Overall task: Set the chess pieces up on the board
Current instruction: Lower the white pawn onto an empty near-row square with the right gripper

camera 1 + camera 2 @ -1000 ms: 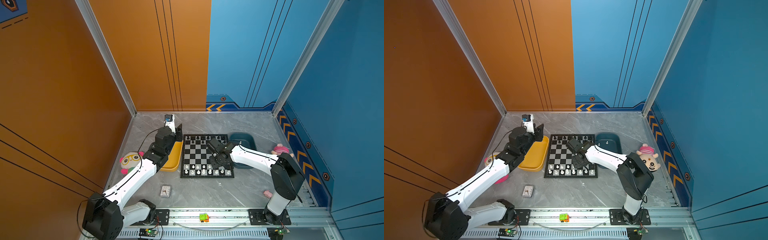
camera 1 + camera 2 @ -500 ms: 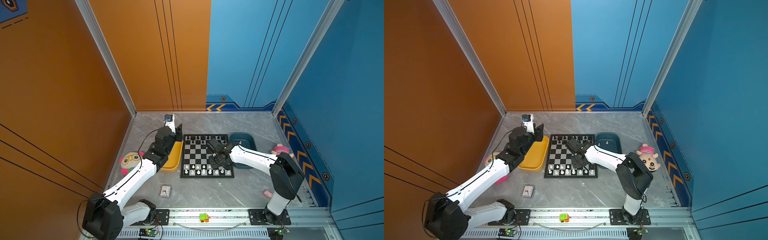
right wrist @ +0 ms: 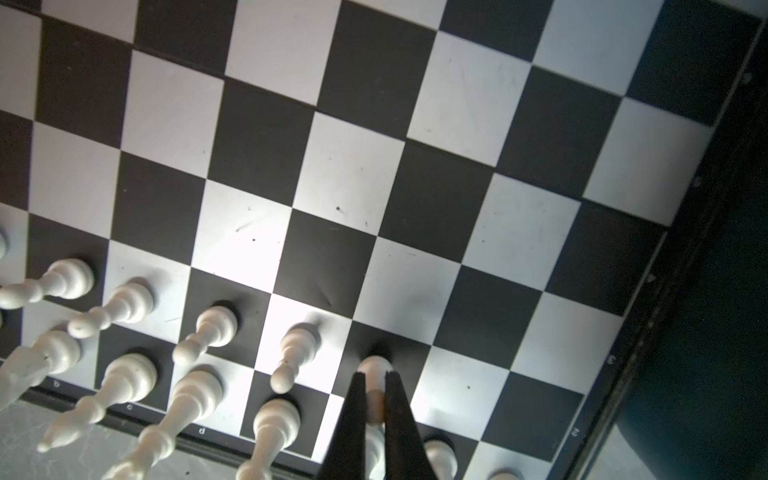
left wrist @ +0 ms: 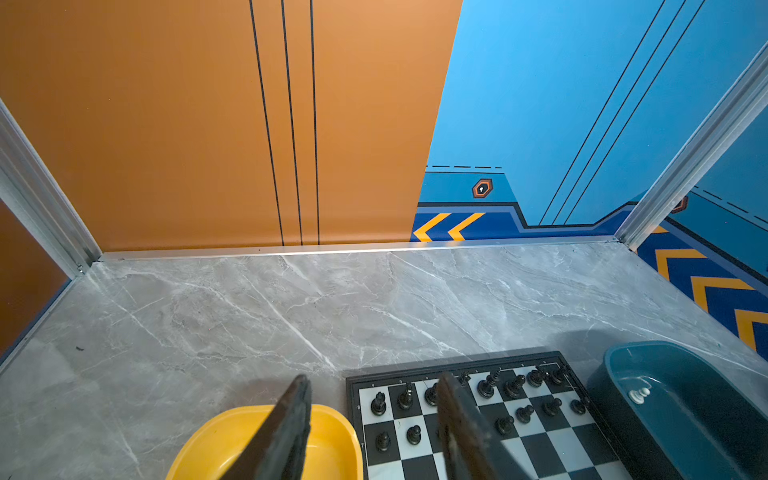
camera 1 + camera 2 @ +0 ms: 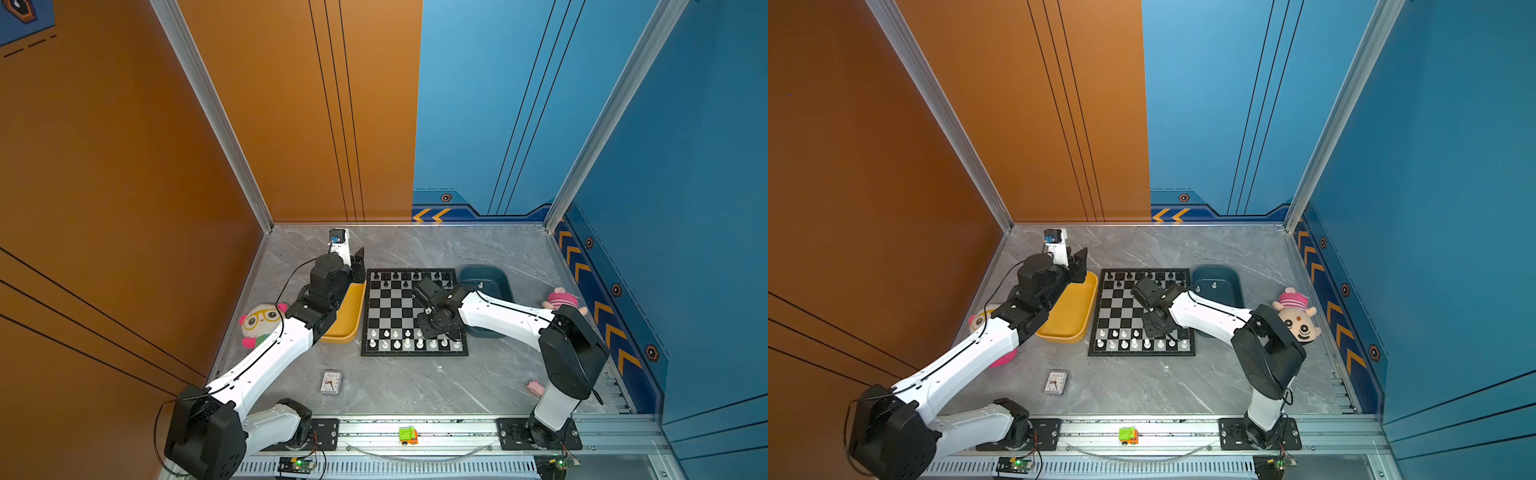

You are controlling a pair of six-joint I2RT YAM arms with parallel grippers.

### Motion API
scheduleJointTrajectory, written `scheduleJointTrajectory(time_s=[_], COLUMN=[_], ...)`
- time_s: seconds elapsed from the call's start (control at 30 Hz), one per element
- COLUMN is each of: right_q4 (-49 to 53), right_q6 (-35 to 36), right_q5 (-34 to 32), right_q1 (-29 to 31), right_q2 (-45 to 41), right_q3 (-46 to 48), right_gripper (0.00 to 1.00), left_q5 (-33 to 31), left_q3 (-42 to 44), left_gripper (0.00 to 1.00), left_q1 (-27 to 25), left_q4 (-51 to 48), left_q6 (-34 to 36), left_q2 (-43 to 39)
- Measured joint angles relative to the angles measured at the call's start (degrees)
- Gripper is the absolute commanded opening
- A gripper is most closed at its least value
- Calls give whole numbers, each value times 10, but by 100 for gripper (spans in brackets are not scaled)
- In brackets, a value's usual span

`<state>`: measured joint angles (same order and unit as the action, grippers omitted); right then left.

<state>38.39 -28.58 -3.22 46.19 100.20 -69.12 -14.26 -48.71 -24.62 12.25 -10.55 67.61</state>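
white pawn [image 3: 374, 363] sits pinched in the right gripper [image 3: 375, 374]; only its wrist view shows this. left gripper [image 4: 374, 376] holds its jaws apart, empty.

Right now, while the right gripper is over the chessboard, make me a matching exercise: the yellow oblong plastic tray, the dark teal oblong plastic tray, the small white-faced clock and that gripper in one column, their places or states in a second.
Column one:
1. yellow oblong plastic tray
2. dark teal oblong plastic tray
3. small white-faced clock
4. right gripper

Column two:
a. shut on a white pawn
b. right of the black-and-silver chessboard in both top views, white pieces inside
c. alone on the grey table
d. left of the chessboard in both top views

Pairs: 1-d, 2-b, 3-c, 4-a.
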Motion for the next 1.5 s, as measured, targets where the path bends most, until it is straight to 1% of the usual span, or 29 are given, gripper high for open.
scheduleJointTrajectory(time_s=[0.83, 0.93, 1.03, 1.17, 1.5], right_q4=[0, 0, 0, 0, 0], right_q6=[-2, -3, -3, -5, -8], right_q5=[0, 0, 0, 0, 0], right_q1=[0, 0, 0, 0, 2], right_q2=[5, 5, 5, 5, 5], right_q3=[6, 6, 6, 6, 6], right_gripper=[0, 2, 8, 11, 13], left_q5=[6, 7, 7, 8, 8], left_q3=[0, 0, 0, 0, 0], left_gripper=[51, 51, 51, 51, 50], left_q1=[3, 3, 3, 3, 2], left_q4=[0, 0, 0, 0, 0], left_q6=[0, 0, 0, 0, 0], left_q2=[0, 0, 0, 0, 0])
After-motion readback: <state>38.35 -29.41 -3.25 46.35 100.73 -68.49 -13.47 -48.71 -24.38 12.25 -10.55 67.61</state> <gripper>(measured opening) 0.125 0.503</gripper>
